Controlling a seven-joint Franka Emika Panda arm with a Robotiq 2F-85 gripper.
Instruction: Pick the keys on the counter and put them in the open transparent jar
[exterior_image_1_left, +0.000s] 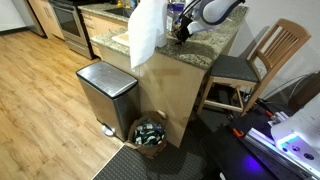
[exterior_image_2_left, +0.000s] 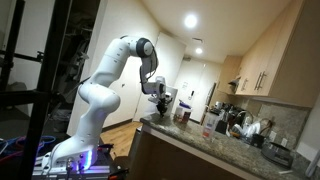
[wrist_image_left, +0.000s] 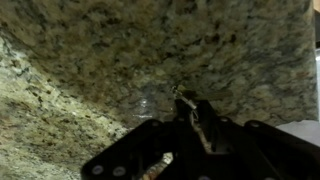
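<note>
My gripper (wrist_image_left: 192, 118) hangs low over the speckled granite counter (wrist_image_left: 90, 50). Its dark fingers are closed on the keys (wrist_image_left: 186, 104), a small bunch of pale metal that sticks out between the fingertips just above the stone. In both exterior views the gripper (exterior_image_1_left: 181, 33) (exterior_image_2_left: 160, 100) is at the counter's near end. The open transparent jar (exterior_image_1_left: 176, 9) with its blue-purple band stands just behind the gripper; it also shows beside the gripper in an exterior view (exterior_image_2_left: 183, 113).
A white plastic bag (exterior_image_1_left: 147, 30) hangs over the counter's edge beside the gripper. A steel bin (exterior_image_1_left: 105, 92) and a brown paper bag (exterior_image_1_left: 150, 133) sit on the floor below. A wooden chair (exterior_image_1_left: 255, 65) stands at the counter's end. Appliances and bottles (exterior_image_2_left: 240, 125) crowd the far counter.
</note>
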